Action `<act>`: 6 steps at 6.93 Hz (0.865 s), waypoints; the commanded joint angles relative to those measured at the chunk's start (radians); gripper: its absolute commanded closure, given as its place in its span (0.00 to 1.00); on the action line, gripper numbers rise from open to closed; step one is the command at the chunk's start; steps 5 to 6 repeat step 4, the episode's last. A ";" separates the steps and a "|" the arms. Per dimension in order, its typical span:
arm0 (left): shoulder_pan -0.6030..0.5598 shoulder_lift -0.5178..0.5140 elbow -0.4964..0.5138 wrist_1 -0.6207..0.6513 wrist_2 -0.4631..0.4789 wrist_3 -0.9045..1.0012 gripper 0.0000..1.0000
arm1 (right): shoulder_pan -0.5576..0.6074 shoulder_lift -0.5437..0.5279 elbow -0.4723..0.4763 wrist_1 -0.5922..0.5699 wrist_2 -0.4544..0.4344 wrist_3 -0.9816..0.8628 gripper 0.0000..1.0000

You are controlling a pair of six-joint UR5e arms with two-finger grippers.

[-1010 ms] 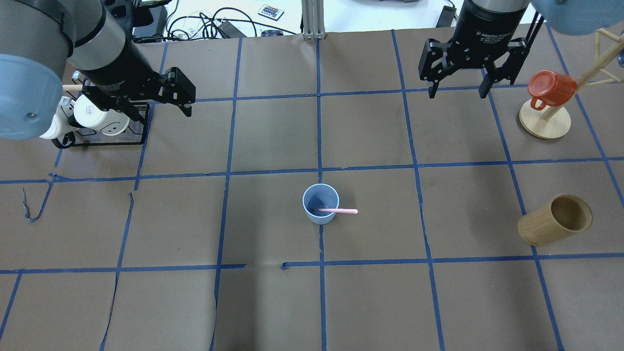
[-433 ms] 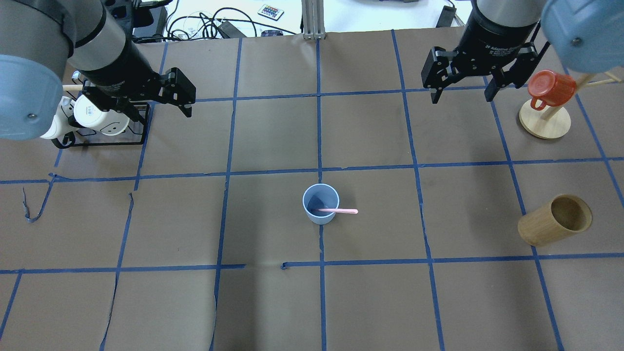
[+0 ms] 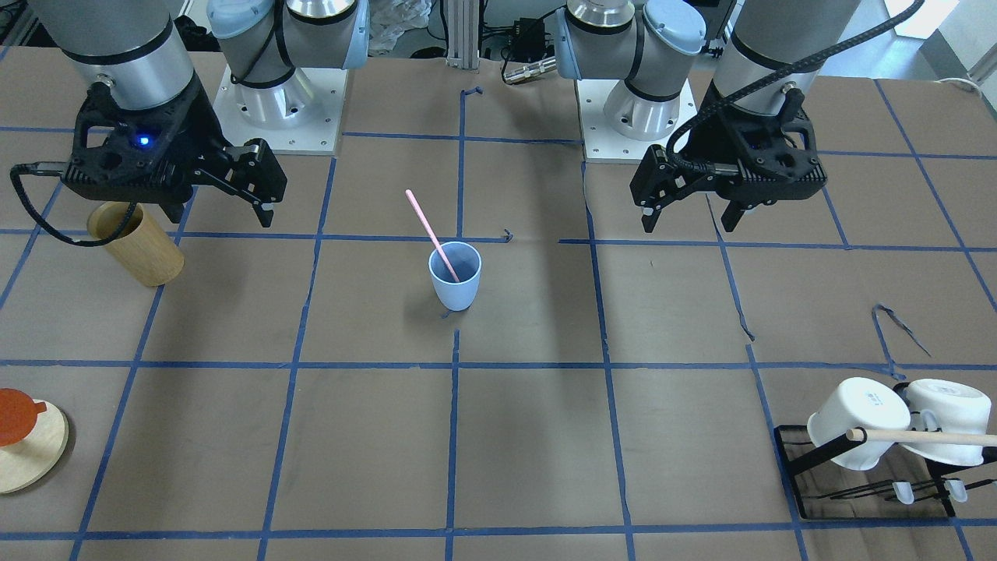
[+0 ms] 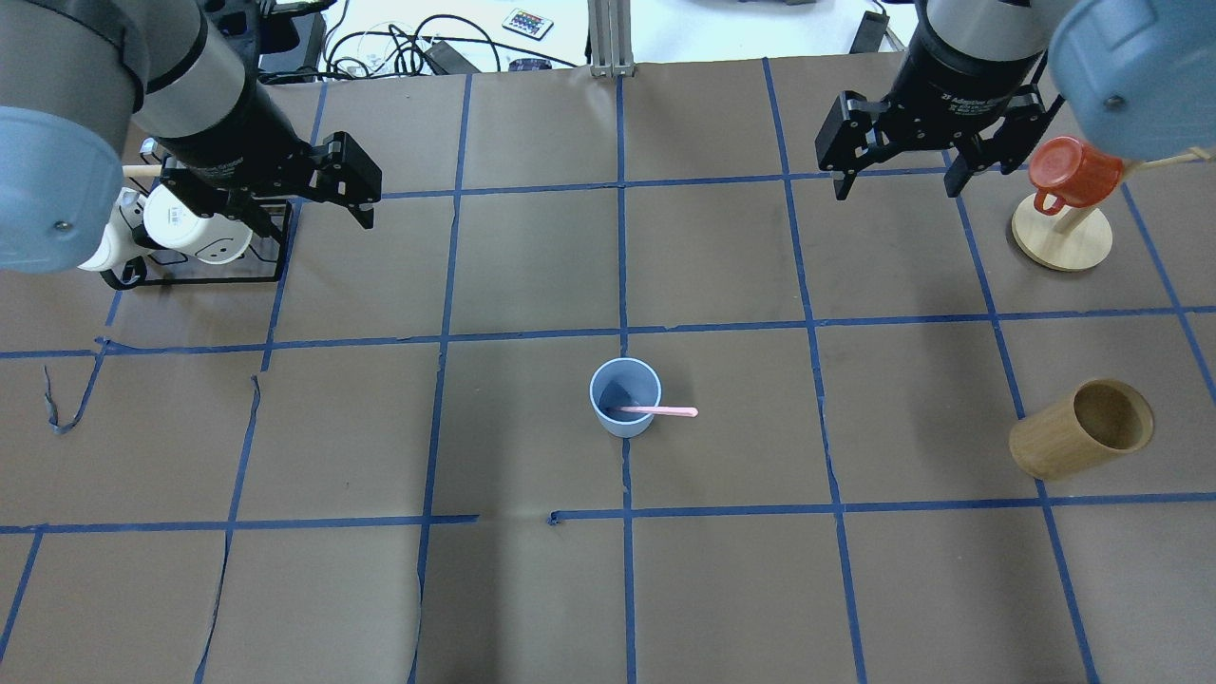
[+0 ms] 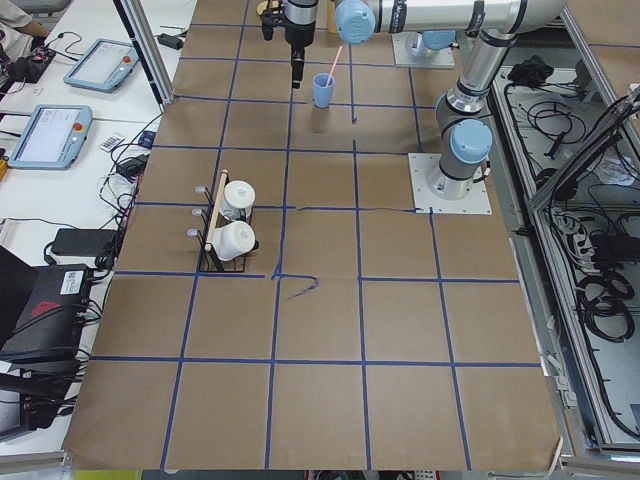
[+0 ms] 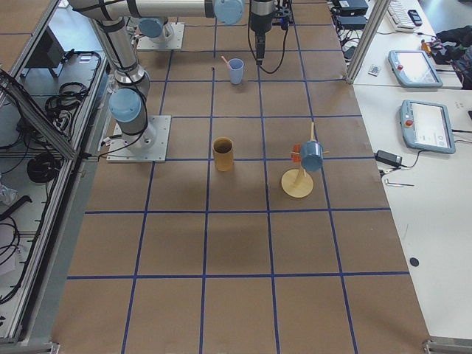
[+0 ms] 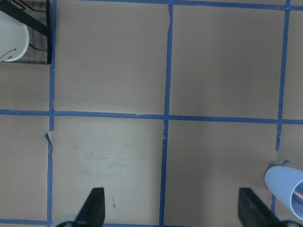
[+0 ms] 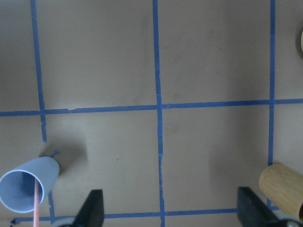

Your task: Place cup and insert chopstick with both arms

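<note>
The light-blue cup [image 4: 625,418] stands upright near the table's middle; it also shows in the front view [image 3: 455,288]. The pale-pink chopstick [image 4: 665,411] stands in it and leans on its rim, tip up toward the robot's right [image 3: 427,220]. My left gripper [image 3: 689,224] is open and empty, raised well to the cup's left. My right gripper [image 4: 897,187] is open and empty, raised far right of the cup. The left wrist view shows the cup [image 7: 283,182] at its lower right. The right wrist view shows the cup [image 8: 45,170] and the stick [image 8: 35,208] at its lower left.
A tan wooden cup [image 4: 1054,446] stands at the right. A red mug [image 4: 1073,171] hangs on a wooden stand [image 4: 1062,242] at the far right. A black rack [image 4: 199,275] with white mugs [image 4: 180,223] stands under my left arm.
My right arm has swung a little and its gripper has shifted slightly at the far right. The left arm, the cup and the chopstick have not moved.
</note>
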 commanded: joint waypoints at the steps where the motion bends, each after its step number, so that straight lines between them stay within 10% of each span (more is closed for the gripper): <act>1: 0.000 0.000 -0.002 0.000 0.000 0.000 0.00 | 0.000 0.001 0.001 -0.015 0.002 0.001 0.00; 6: 0.000 0.000 -0.002 0.000 0.000 0.000 0.00 | 0.002 0.007 0.004 -0.017 0.004 0.002 0.00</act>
